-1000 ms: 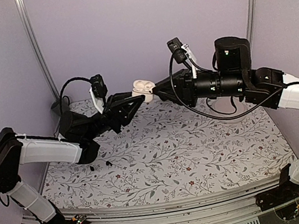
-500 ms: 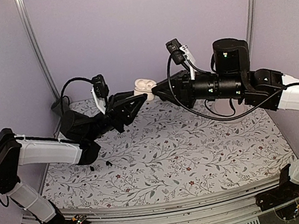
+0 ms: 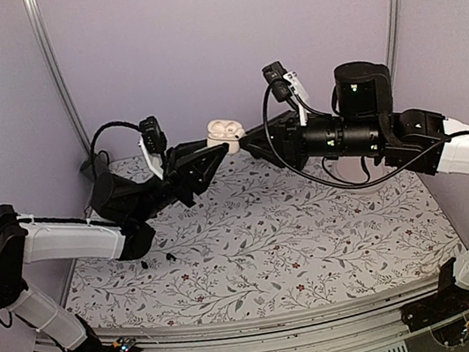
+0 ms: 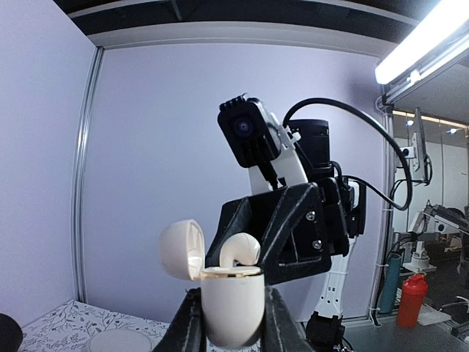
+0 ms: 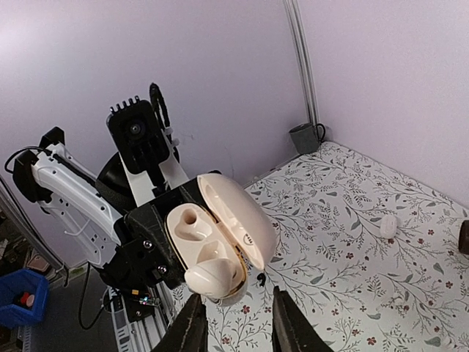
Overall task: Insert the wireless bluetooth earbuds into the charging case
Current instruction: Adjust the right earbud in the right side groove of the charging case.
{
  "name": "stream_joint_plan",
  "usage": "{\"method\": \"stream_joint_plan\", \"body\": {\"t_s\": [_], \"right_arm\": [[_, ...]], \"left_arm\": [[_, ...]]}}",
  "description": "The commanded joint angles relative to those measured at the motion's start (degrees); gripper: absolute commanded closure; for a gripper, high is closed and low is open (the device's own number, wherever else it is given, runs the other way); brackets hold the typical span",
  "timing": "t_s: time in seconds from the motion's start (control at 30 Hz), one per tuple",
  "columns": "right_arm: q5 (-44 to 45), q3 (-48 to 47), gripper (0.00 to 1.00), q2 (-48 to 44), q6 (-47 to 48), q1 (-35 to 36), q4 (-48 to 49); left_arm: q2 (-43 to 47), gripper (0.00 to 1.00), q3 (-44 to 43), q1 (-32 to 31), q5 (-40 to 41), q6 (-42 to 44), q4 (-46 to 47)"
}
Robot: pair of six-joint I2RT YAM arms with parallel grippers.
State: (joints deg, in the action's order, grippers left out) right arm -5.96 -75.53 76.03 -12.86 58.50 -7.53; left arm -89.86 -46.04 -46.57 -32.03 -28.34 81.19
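Observation:
My left gripper is shut on the cream charging case and holds it upright in the air, lid open. In the left wrist view, the case sits between my fingers. A cream earbud stands partly out of one socket, and the other socket is empty. My right gripper faces the case, open, with its tips just short of the earbud and not touching it. A second pale earbud lies on the floral mat.
The floral mat covers the table. Two small black bits lie on it near the left arm. A grey cup-shaped item stands in the back corner. Purple walls enclose the back and sides.
The case and my left gripper have risen slightly. The right gripper stays close in front of the case.

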Motion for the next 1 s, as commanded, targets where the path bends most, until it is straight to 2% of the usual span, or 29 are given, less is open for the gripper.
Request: {"method": "stream_joint_plan", "body": {"t_s": [0.0, 0.3, 0.9, 0.97], "right_arm": [[1.50, 1.70, 0.69, -2.90, 0.82, 0.15, -0.32], [0.21, 1.06, 0.77, -2.64, 4.56, 0.55, 0.06], [1.29, -0.85, 0.80, -0.62, 6.71, 1.35, -0.06], [1.70, -0.92, 0.84, -0.58, 6.79, 1.35, 0.05]], "left_arm": [[1.87, 1.00, 0.09, -0.81, 0.48, 1.63, -0.71], [2.15, 1.00, -0.18, -0.81, 0.08, 1.95, -2.40], [1.64, 1.00, -1.33, -1.05, -0.91, 1.90, -3.67], [1.62, 1.00, -1.33, -0.99, -1.02, 1.93, -3.67]]}}
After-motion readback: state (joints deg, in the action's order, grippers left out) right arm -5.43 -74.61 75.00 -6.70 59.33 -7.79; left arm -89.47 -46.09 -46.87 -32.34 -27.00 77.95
